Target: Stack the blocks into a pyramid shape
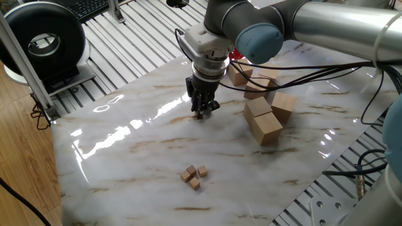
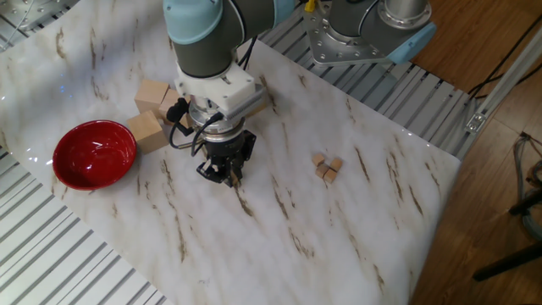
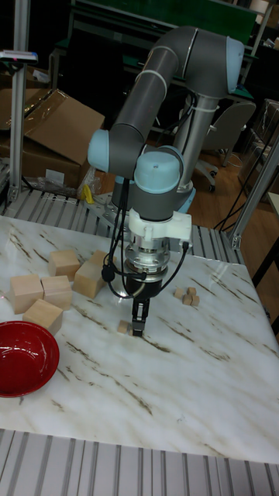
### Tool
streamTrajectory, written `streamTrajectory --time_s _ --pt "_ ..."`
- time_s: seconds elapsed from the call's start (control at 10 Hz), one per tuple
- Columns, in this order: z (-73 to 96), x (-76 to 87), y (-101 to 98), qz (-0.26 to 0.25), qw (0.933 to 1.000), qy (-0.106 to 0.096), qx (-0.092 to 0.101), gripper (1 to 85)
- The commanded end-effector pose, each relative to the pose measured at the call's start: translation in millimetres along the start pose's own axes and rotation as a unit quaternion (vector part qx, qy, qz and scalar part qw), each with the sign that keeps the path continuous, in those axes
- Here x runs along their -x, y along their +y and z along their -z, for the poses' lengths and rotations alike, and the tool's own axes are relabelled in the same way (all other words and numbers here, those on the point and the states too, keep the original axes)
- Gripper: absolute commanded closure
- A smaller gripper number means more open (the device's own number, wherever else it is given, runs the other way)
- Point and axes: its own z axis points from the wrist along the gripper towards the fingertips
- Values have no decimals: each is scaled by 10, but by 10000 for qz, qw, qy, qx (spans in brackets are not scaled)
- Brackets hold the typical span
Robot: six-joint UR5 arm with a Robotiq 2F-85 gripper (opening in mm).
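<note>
Over on the left sits a red bowl [image 3: 23,358] with the big wooden blocks [image 3: 58,284] behind it. The gripper [image 3: 137,327] points straight down at the marble table [image 3: 178,387], tips at the surface. One tiny cube [image 3: 122,328] lies just beside the fingers [image 3: 138,319] in the tall view; I cannot tell whether the jaws pinch it or merely stand next to it. Further right, four tiny cubes [image 3: 186,295] sit clustered flat on the table, well apart from the gripper, nothing stacked yet

Gripper [image 3: 138,325] low over marble table [image 3: 194,387]; tiny cube [image 3: 122,328] just beside it.
</note>
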Motion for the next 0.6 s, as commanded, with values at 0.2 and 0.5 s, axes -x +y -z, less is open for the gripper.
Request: streamTrajectory --time_s 0.2,0.5 --pt "21 -51 7 6 10000 -61 -24 623" --pt "61 -83 19 76 10000 -34 12 620"
